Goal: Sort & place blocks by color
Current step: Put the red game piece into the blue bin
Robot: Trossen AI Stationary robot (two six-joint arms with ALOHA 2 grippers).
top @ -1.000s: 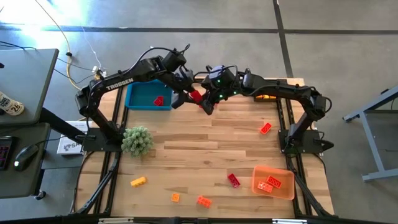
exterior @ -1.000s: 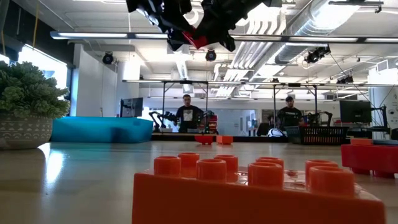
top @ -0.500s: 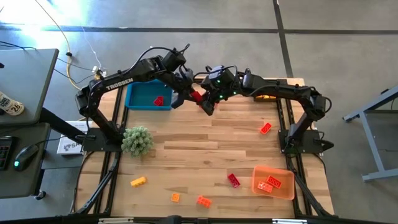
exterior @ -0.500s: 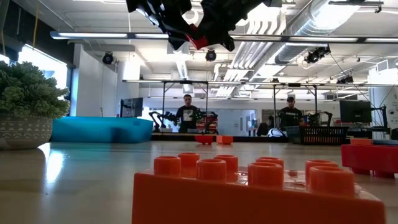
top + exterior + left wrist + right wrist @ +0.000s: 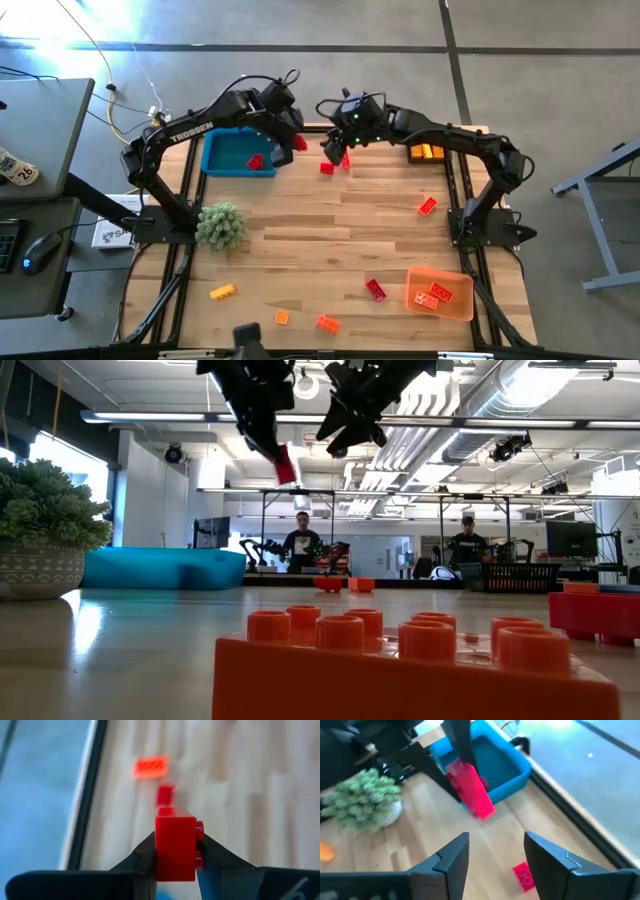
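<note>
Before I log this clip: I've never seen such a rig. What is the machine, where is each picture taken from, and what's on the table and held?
Two dark robot arms work at a wooden table. One camera looks straight down, one sits at tabletop height, and one rides on each wrist. The left gripper is shut on a red brick, held in the air beside the blue tray, which already holds one red brick. The right gripper is open and holds nothing. Loose red, orange and yellow bricks lie on the table, with a green plant ball and an orange tray holding bricks.
</note>
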